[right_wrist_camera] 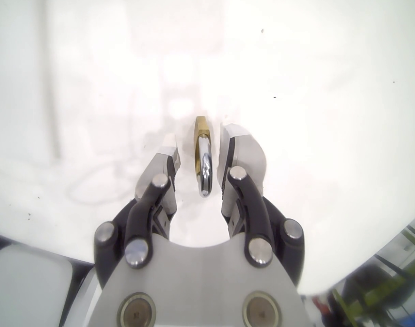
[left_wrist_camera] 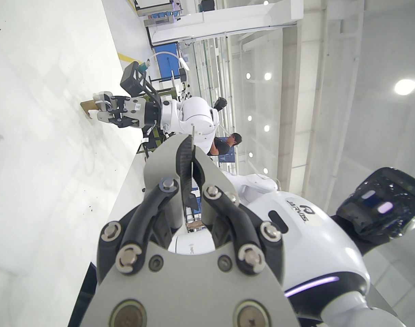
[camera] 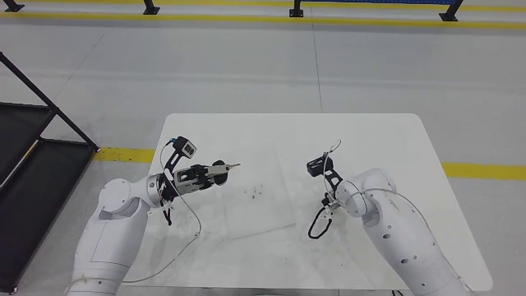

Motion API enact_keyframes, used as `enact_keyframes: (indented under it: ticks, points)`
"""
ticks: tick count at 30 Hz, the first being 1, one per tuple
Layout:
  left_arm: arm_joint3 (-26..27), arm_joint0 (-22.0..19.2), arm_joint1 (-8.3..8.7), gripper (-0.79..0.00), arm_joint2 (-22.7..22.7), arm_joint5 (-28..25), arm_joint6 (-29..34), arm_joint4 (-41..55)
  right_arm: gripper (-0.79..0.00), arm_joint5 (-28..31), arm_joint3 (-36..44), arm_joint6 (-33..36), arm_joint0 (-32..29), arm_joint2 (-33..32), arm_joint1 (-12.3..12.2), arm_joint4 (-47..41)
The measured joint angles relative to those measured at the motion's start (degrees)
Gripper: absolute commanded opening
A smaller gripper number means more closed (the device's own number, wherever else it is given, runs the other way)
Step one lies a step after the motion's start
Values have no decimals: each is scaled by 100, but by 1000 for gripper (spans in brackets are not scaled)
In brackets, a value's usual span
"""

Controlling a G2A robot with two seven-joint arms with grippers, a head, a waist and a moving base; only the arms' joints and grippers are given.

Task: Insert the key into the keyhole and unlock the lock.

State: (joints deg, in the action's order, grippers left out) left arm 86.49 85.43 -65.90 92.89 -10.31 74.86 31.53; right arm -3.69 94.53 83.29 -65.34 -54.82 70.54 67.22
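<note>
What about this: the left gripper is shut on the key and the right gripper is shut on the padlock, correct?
Not quite. The right gripper is open: the right wrist view shows it straddling the padlock with a gap on each side. The left gripper is shut on the key, as you said.

Small tag [left_wrist_camera: 137,106] on right end effector [left_wrist_camera: 99,106], illegible
</note>
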Motion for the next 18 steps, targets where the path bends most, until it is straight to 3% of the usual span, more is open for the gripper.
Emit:
enact_keyframes:
  ticks: [2,4,5,14,18]
  points:
    - [0,0,0,-785,0,0,0,0,-573,19,-28,1,-6,0,2,-11]
    - [0,0,0,-785,0,0,0,0,-653,33,-60,-11,-7,-3,6,-34]
    - [0,0,0,-785,0,0,0,0,-779,34,-74,-22,-8,-6,8,-50]
    - [0,0,0,-785,0,0,0,0,-785,-175,-56,-295,-53,-245,17,-400]
    - [0,0,0,-785,0,0,0,0,-785,-554,68,-511,-170,-816,-20,-977]
